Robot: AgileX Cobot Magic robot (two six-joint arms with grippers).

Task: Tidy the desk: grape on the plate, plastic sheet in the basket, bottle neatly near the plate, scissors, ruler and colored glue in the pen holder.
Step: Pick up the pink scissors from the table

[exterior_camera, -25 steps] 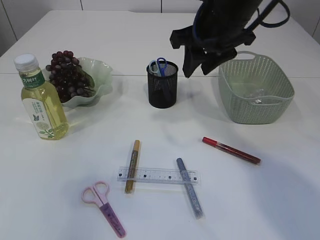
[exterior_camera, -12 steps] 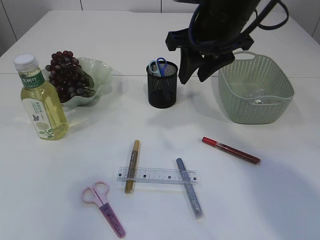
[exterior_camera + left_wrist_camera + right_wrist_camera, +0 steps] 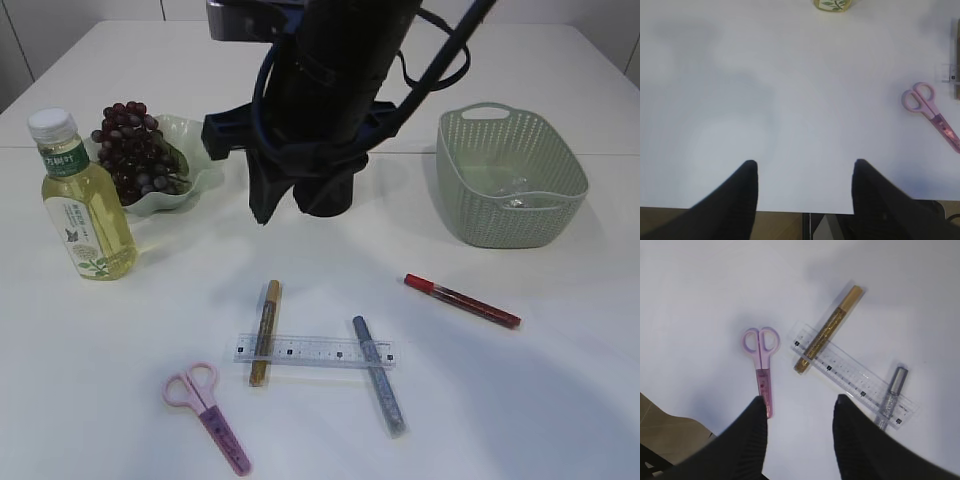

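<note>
Three glue pens, gold, silver and red, one ruler and one pink scissors are being left lying; both the left gripper and the right gripper are being held released, empty.

Right arm hides the pen holder.

Clear plastic ruler, glittery gold glue pen, woven plastic basket, matt white table

Clear ruler lies flat across gold & silver glue pens.
</note>
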